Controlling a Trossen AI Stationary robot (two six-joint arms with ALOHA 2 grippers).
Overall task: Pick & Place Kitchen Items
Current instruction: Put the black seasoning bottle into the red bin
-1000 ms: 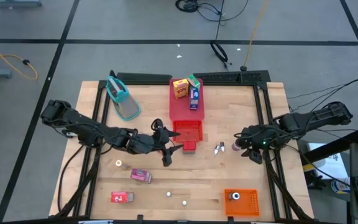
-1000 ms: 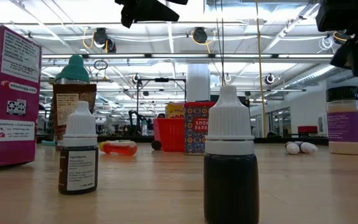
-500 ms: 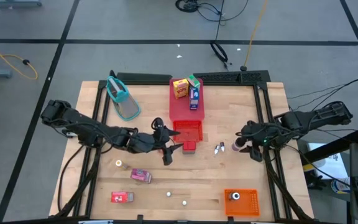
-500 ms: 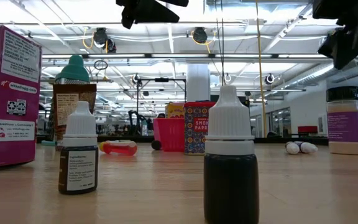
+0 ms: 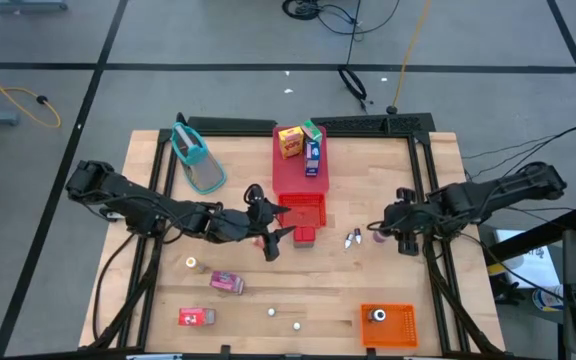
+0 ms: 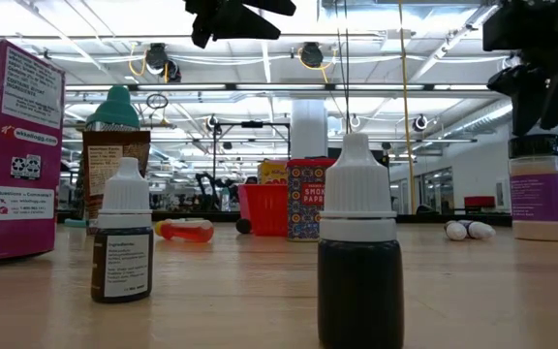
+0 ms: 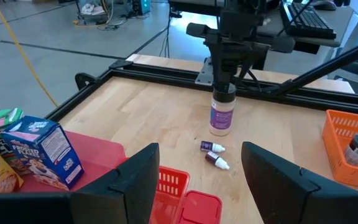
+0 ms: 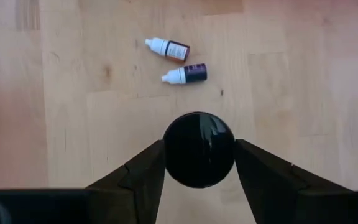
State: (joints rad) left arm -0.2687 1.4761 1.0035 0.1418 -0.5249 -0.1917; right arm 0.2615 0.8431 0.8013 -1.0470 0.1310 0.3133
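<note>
A spice jar with a purple label and a black lid stands upright on the table at the right. My right gripper hangs just over it, pointing steeply down and open, one finger to each side of the lid. In the low view the fingertips end a little above the lid. Two small dropper bottles lie on their sides beside the jar. My left gripper hovers open over the red basket near the table's middle, with nothing between its fingers.
A red tray at the back carries yellow, blue and green cartons. Pink and red cartons lie near the front left. An orange bin holds a bottle at the front right. A teal-handled strainer lies at the back left.
My right gripper has tipped further downward and rolled, and has swung a little toward the table's back until it hangs over the spice jar's lid. The jar and the dropper bottles have stayed where they were.
</note>
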